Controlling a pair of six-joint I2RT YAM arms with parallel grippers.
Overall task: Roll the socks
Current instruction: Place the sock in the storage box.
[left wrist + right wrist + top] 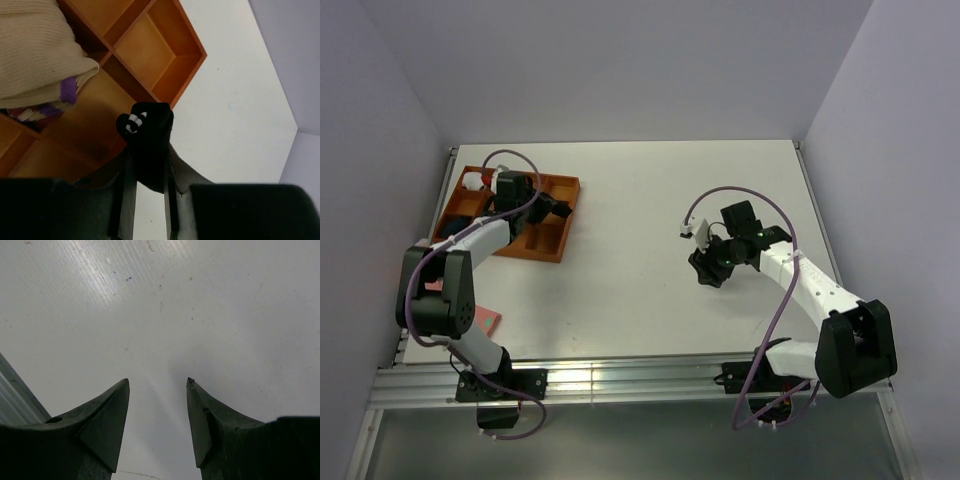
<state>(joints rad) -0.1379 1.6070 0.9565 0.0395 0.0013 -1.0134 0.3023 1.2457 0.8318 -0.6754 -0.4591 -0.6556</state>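
**Here: black sock [150, 135] pinched in the left gripper [148, 167] above the orange tray [150, 50]**

Nearest, by the left arm's base: a pink sock [486, 322] flat on the white table [640, 300], partly covered by the arm.

Farther in, on the right: right gripper [157, 385] low over the table, jaws spread apart, nothing between them.

On the left: left gripper closed on the black sock, white stripes showing at its upper end. Lower part of the sock showing between the fingers [171, 175]. Held over the tray near its table-side rim. Touching the tray or clear of it: impossible to tell.

Beyond that, in one of the tray's compartments: the tan sock [35, 55], bunched, with a purple stripe showing and something maroon tucked under it. Cut off by the frame's edge in the wrist view, and hidden beneath the left arm from above.

In the far left compartment: a small white bundle [472, 181], too small to make out further.
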